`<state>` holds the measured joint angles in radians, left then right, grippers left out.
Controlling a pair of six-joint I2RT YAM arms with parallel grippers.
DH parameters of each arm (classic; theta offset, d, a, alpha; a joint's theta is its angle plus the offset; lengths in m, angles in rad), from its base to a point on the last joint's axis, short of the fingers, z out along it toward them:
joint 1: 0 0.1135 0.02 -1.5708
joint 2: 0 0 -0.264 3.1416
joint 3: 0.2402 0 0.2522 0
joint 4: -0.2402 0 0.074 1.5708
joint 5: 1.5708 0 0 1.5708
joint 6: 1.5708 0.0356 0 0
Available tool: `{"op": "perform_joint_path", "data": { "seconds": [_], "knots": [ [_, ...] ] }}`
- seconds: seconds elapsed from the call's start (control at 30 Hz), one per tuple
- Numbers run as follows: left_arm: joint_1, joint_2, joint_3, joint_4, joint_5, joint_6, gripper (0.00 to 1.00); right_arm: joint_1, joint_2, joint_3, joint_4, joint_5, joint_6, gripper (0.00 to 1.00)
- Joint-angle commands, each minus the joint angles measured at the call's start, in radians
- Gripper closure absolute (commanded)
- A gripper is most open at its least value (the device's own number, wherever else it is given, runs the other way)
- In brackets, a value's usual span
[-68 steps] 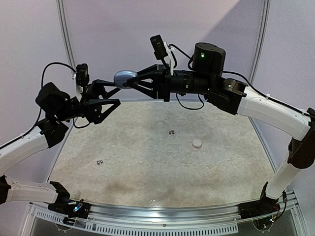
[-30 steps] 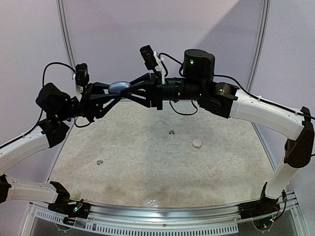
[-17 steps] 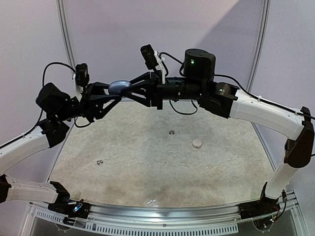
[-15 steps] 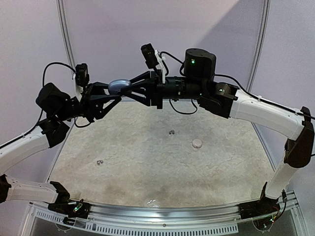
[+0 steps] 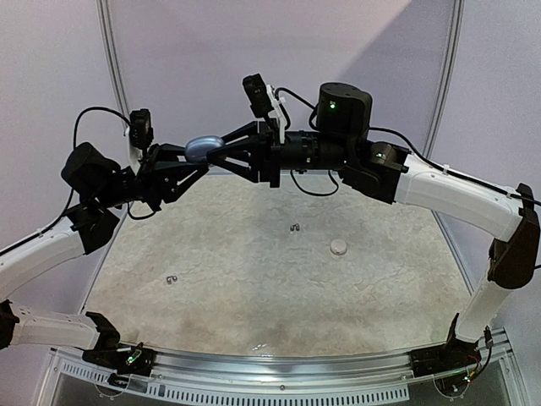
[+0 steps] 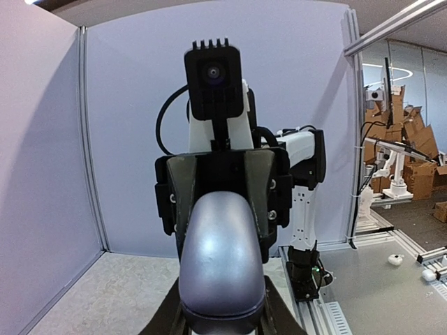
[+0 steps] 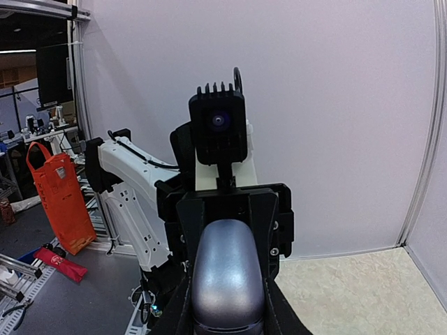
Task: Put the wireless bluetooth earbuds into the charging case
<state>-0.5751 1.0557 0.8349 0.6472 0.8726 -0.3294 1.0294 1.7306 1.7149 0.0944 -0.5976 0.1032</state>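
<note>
The grey-blue charging case (image 5: 203,148) hangs high over the table's far left, closed, between both grippers, which face each other. My left gripper (image 5: 196,157) has its fingers pressed against the case's sides in the left wrist view (image 6: 222,269). My right gripper (image 5: 213,150) is shut on the same case (image 7: 227,276) from the opposite end. Two dark earbuds with shiny bits lie on the table, one (image 5: 295,227) near the middle and one (image 5: 172,279) at the left.
A small white round object (image 5: 338,247) lies on the speckled table (image 5: 254,296) right of the middle earbud. Purple walls close the back and sides. The metal rail (image 5: 279,372) with both arm bases runs along the near edge.
The left jaws have drawn in onto the case. Both arms and the case stay almost where they were a second ago; earlier the right arm brought the case left.
</note>
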Motion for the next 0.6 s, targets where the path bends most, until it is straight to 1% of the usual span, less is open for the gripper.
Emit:
{"op": "perform_joint_path", "data": {
  "seconds": [0.0, 0.03, 0.07, 0.1, 0.2, 0.23, 0.27, 0.3, 0.37, 0.43, 0.57],
  "knots": [
    [-0.008, -0.002, 0.0, 0.006, -0.007, 0.026, 1.0, 0.005, -0.011, -0.009, -0.022, 0.046, 0.011, 1.0],
    [-0.008, -0.003, -0.001, 0.006, -0.008, 0.026, 1.0, 0.006, -0.011, -0.01, -0.027, 0.05, 0.01, 1.0],
    [-0.008, -0.003, -0.002, 0.006, -0.01, 0.026, 1.0, 0.006, -0.011, -0.011, -0.035, 0.057, 0.008, 0.98],
    [-0.007, -0.004, -0.003, 0.006, -0.013, 0.025, 1.0, 0.005, -0.01, -0.011, -0.047, 0.069, 0.006, 0.89],
    [-0.007, -0.011, -0.008, -0.013, -0.032, 0.048, 1.0, 0.005, -0.013, 0.001, -0.111, 0.132, 0.002, 0.5],
    [-0.006, -0.012, -0.009, -0.023, -0.031, 0.071, 1.0, 0.005, -0.015, 0.006, -0.14, 0.167, -0.003, 0.43],
    [-0.008, -0.014, -0.011, -0.036, -0.026, 0.105, 1.0, 0.005, -0.019, 0.015, -0.166, 0.204, -0.005, 0.38],
    [-0.008, -0.014, -0.01, -0.054, -0.021, 0.144, 1.0, 0.005, -0.021, 0.025, -0.19, 0.23, -0.012, 0.34],
    [-0.008, -0.012, 0.004, -0.091, -0.008, 0.23, 1.0, 0.005, -0.018, 0.041, -0.231, 0.284, -0.026, 0.3],
    [-0.008, -0.007, 0.026, -0.123, 0.022, 0.312, 1.0, 0.006, -0.016, 0.044, -0.247, 0.305, -0.031, 0.29],
    [-0.011, 0.002, 0.044, -0.187, 0.064, 0.392, 1.0, 0.006, -0.017, 0.052, -0.243, 0.289, -0.031, 0.29]
  ]
}}
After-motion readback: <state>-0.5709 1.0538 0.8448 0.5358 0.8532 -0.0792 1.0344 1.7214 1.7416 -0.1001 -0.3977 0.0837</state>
